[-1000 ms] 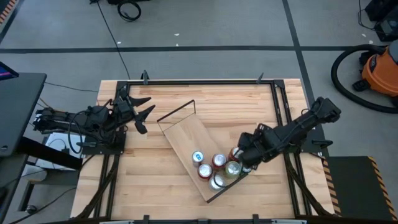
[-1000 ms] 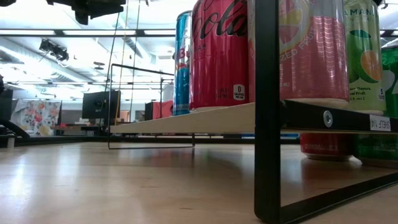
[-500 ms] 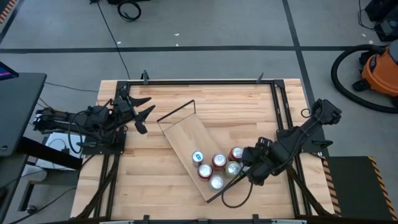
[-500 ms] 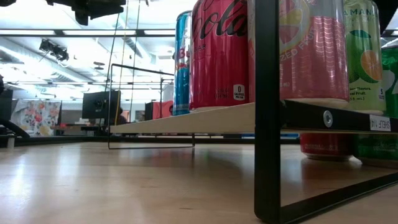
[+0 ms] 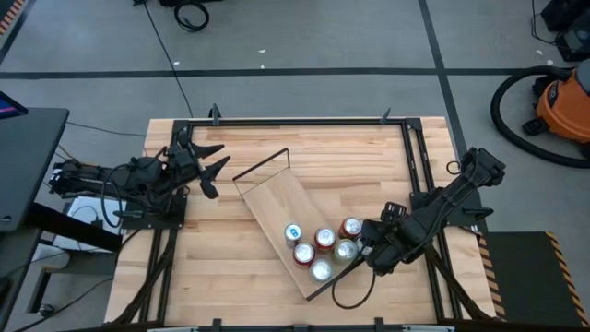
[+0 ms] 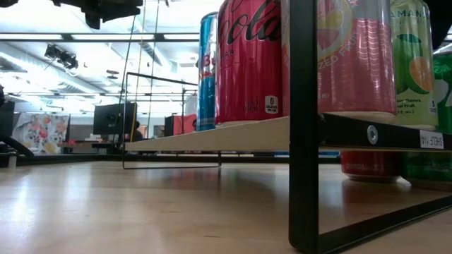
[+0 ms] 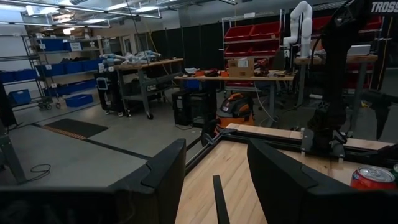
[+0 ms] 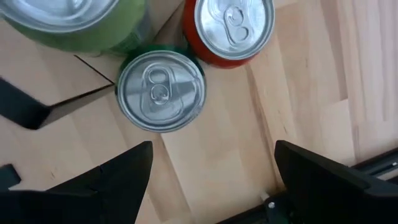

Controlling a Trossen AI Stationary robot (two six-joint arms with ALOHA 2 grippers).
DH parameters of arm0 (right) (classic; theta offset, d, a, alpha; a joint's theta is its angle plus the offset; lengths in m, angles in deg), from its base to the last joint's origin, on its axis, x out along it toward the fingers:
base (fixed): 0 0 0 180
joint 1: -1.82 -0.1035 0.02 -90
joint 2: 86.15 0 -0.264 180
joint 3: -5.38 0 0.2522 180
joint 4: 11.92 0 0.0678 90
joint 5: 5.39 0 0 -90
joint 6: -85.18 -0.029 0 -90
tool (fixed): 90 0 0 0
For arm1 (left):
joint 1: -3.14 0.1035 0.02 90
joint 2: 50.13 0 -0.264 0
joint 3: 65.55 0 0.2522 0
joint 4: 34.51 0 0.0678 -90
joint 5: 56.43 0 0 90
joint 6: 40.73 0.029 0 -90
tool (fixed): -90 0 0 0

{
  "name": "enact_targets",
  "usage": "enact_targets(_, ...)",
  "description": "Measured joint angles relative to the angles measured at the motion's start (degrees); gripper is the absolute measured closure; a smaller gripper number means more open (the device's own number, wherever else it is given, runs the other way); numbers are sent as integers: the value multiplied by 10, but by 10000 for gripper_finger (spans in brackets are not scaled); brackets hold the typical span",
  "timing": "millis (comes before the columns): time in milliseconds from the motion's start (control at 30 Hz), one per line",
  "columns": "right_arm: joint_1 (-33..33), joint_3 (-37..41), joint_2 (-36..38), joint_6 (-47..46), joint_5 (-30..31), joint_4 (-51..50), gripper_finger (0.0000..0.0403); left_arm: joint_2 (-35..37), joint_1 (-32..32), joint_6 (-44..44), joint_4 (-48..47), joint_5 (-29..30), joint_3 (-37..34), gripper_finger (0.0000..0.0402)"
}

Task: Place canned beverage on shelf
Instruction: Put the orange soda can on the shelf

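Nearby, right tool [image 8: 211, 171] spread above green can [image 8: 160, 90], red can [image 8: 228, 28] touching, beside shelf [image 5: 277, 205].

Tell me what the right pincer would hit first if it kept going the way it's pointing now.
Probably the green can: it sits straight ahead between the open right pincer fingers, just off the shelf end, with the red can beyond. Depth is unclear.

Both arms are dark, near-black, built of chunky jointed segments. The left gripper [image 5: 210, 167] has two tapering pointed fingers [image 7: 163, 177] with flat matte faces. Behind the right gripper [image 5: 367, 251], a thin black cable loops beside the forearm.
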Motion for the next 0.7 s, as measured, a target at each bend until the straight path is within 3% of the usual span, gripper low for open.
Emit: enact_targets(700, 166, -21, 0, 114, 25, 11, 55, 0, 0, 1, 0, 0, 0, 219)
